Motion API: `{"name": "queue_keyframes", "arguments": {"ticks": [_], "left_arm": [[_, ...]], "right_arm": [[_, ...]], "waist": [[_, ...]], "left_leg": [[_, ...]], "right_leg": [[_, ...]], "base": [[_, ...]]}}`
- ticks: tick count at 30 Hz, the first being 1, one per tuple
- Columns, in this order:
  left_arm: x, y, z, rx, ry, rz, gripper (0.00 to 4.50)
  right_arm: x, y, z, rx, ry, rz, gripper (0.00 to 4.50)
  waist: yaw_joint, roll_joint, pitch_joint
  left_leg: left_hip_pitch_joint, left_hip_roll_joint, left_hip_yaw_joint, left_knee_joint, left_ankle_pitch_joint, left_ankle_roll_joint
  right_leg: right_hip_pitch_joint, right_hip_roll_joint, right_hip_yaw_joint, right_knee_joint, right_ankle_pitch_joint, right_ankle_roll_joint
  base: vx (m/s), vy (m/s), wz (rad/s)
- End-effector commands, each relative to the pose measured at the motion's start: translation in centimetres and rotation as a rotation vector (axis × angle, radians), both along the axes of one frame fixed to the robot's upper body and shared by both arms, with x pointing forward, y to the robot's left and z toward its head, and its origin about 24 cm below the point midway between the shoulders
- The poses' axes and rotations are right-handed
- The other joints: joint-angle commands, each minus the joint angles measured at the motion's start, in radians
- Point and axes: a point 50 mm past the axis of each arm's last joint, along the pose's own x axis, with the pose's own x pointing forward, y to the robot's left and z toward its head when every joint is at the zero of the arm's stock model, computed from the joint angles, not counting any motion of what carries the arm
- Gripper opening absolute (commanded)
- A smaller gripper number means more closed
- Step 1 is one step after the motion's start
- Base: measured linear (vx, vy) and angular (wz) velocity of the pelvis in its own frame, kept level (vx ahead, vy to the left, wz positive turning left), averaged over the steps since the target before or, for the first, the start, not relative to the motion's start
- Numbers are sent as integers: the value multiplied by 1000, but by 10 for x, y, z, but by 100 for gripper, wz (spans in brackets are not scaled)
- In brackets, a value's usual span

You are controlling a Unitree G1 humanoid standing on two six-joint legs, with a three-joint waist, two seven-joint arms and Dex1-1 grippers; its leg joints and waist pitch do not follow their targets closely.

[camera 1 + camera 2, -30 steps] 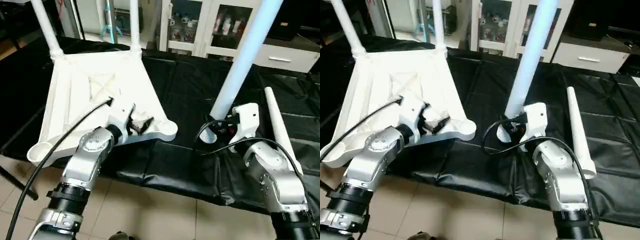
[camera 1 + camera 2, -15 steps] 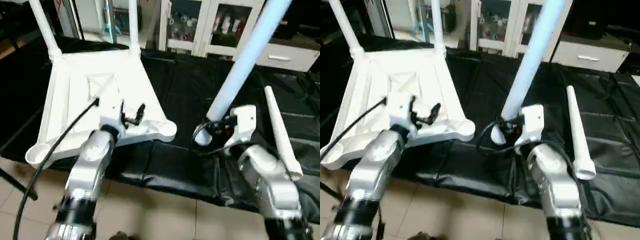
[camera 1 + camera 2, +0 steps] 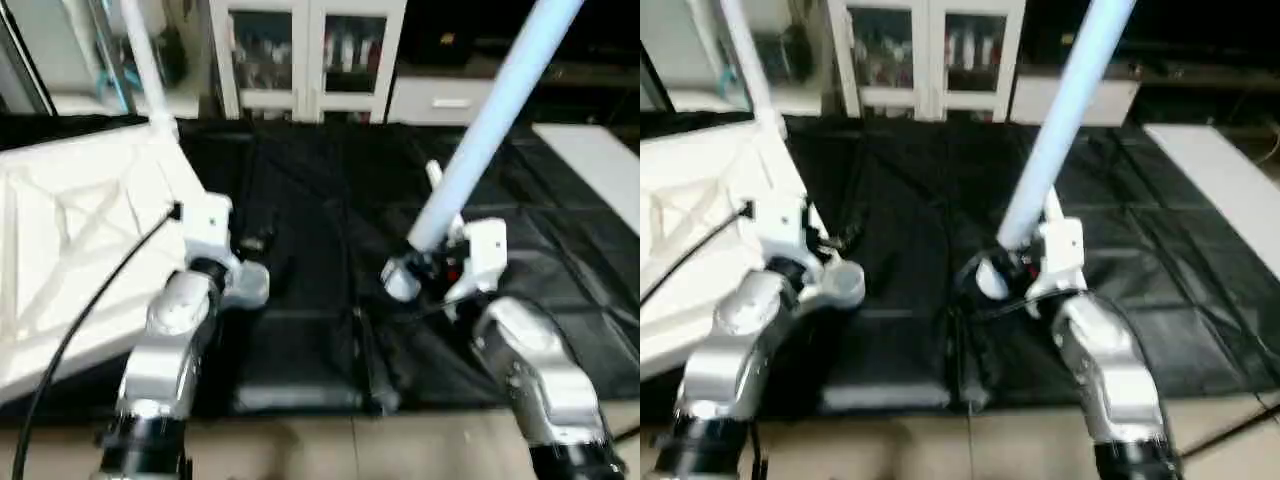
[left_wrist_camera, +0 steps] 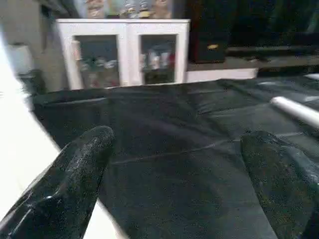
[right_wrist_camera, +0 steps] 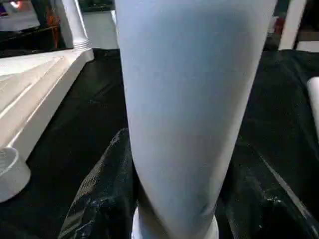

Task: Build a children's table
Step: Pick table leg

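1. You're in what looks like a lab or workshop room.
2. At twelve o'clock stands a white glass-door cabinet (image 3: 305, 55) stocked with bottles.
3. Your workbench wears a black sheet (image 3: 330, 240); tiled floor (image 3: 330, 445) lies at six o'clock.

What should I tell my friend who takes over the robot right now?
Left hand: open, holding nothing, over the black cloth beside the tabletop.
Right hand: shut on a leg, holding it up and tilted.
Tabletop lies upside down at the robot's left, one leg standing at its far corner. A loose leg lies on the cloth.
Done: at least one leg fitted.
Left: fit the held leg into an open corner socket, then the loose one.
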Motion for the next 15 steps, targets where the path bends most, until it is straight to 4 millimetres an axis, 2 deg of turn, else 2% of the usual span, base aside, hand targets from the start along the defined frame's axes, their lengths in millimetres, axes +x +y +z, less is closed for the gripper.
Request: {"name": "queue_keyframes", "arguments": {"ticks": [1,2,3,4,5,6,7,8,9,10,11,12,13,14,15], "left_arm": [[-3,12,3,18,-7,53,450],[-5,14,3,24,-6,60,450],[-5,15,3,25,-5,63,450],[-5,15,3,25,-5,63,450],[-7,18,3,30,-5,78,450],[-8,19,4,28,-5,84,450],[-10,21,5,32,-6,91,450],[-10,21,5,33,-7,94,450],[-12,23,5,40,-5,91,450],[-14,24,4,53,0,85,450],[-14,25,3,54,6,84,450],[-14,26,1,54,13,81,450],[-14,26,1,53,15,80,450],[-15,26,1,52,17,78,450],[-15,27,-1,57,21,70,450]], "right_arm": [[1,14,7,-4,-24,80,185],[0,16,7,-9,-25,106,185],[-1,18,7,-15,-19,127,185],[-1,18,7,-15,-19,128,185],[-3,22,6,-34,-23,171,185],[-3,23,6,-45,-31,187,185],[-4,25,6,-22,-27,188,185],[-5,25,6,-10,-25,187,185],[-5,25,6,34,-9,176,185],[-6,24,5,49,-6,167,185],[-6,23,4,38,-9,168,185],[-7,22,4,20,-17,170,185],[-7,22,3,16,-19,170,185],[-8,22,3,10,-21,171,185],[-9,21,2,9,-21,168,185]], "waist": [[27,31,-49],[5,41,-43],[-17,71,-67],[-37,49,-76],[-32,26,-80],[-47,30,-80],[-60,15,-85],[-46,-21,-84],[-8,-55,-95],[19,-53,-94],[24,-57,-96],[35,-24,-99],[26,2,-105],[9,36,-132],[-15,37,-119]], "left_leg": [[-11,76,-21,-126,41,65],[-6,98,-40,-151,-53,60],[105,149,-110,-179,-219,103],[154,183,-144,-187,-234,154],[142,149,-227,-182,-132,393],[159,96,-244,-148,39,595],[157,69,-256,-137,147,631],[54,-39,-215,-98,306,535],[-55,-107,-94,16,233,348],[-126,-43,-92,20,219,182],[-124,-36,-80,-17,276,107],[-91,-24,-65,-80,431,32],[-62,-2,-80,-72,550,47],[71,101,-174,-25,938,183],[117,148,-237,-29,1321,251]], "right_leg": [[71,-76,31,-163,-531,-110],[66,-40,14,-134,-458,-86],[5,-3,0,-40,-286,-77],[-35,-8,11,5,-196,-76],[-55,4,13,67,-134,-4],[-98,0,36,68,-125,47],[-101,-8,58,47,-108,63],[-9,-44,112,-45,50,104],[122,-116,209,-77,362,76],[179,-158,207,-25,832,0],[165,-123,167,10,1098,-3],[133,-29,95,44,1276,13],[104,-5,70,57,1206,39],[-28,-7,78,92,761,96],[-96,-65,129,38,276,103]], "base": [[154,-2,4],[219,38,-17],[133,25,-18],[265,33,-11],[229,-8,20],[320,-43,42],[187,-50,35],[170,-79,54],[79,-44,31],[181,-31,44],[123,16,13],[123,16,13],[0,0,0],[0,0,0],[-7,40,-19]]}}
